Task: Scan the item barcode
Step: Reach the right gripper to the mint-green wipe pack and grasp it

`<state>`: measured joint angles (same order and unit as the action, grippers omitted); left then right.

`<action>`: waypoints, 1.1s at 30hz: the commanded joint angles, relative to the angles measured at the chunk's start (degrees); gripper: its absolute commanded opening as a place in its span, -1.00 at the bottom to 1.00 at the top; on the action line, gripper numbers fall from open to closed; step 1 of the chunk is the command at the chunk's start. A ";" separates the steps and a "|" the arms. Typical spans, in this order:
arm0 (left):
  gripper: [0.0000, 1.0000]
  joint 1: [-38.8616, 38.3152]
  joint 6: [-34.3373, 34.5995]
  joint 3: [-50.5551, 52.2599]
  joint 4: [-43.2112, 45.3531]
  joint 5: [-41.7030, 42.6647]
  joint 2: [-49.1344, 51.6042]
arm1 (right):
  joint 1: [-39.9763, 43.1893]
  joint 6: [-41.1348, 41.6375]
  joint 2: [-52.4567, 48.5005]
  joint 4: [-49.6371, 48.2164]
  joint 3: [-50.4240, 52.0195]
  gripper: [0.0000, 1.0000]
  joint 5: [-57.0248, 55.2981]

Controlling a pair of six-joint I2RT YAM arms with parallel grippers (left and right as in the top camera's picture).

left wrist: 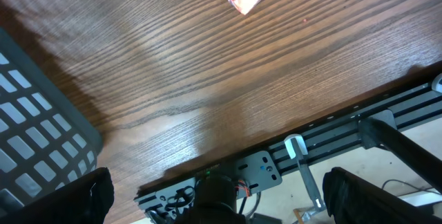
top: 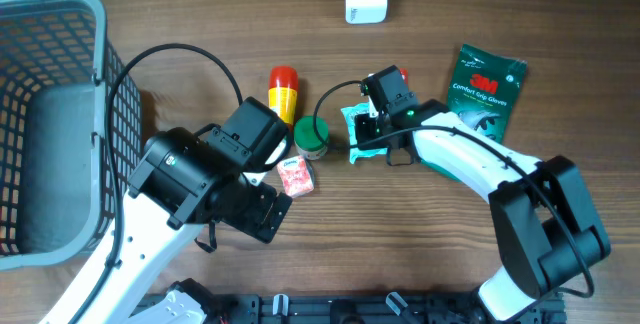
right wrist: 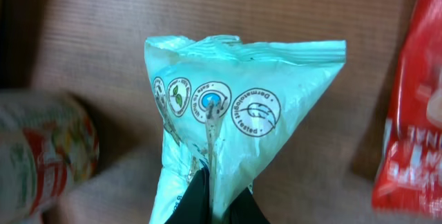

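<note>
My right gripper point(right wrist: 209, 200) pinches the crinkly teal plastic pouch point(right wrist: 235, 106) by its near edge (likely light, floppy, slick); left gripper point(left wrist: 217, 182) wide.

Left arm point(top: 190, 179), right arm point(top: 470, 159): white links, black joint housings, black cables point(top: 190, 52) (green light point(top: 408, 114), right wrist).

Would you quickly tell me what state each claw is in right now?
The left claw is open, with nothing between its fingers.
The right claw is closed on the mint-green packet.
</note>
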<state>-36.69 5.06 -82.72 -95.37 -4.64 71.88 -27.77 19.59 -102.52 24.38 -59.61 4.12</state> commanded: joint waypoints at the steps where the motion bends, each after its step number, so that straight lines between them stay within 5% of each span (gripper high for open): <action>1: 1.00 0.22 0.50 -0.02 -0.04 0.31 -0.42 | 2.49 6.91 3.65 11.80 -5.68 -0.91 6.25; 5: 1.00 0.22 0.52 -0.02 -0.02 0.31 -0.42 | 5.29 19.54 7.96 23.52 -11.72 -0.91 12.35; 12: 1.00 0.22 0.50 -0.02 -0.04 0.31 -0.42 | 9.88 45.13 16.02 34.56 -13.14 -0.91 45.59; 21: 1.00 0.22 0.50 -0.02 -0.02 0.31 -0.42 | 10.23 44.85 16.02 38.82 -13.14 -0.91 85.77; 27: 1.00 0.22 0.50 -0.02 -0.02 0.31 -0.42 | 11.26 56.92 16.02 36.87 -13.14 -0.91 88.87; 33: 1.00 0.22 0.52 -0.02 -0.02 0.31 -0.42 | 13.07 58.01 16.02 34.99 -13.14 -0.91 88.87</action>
<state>-36.69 5.06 -82.72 -95.37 -4.64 71.88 -15.18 75.26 -87.29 59.46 -71.77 89.32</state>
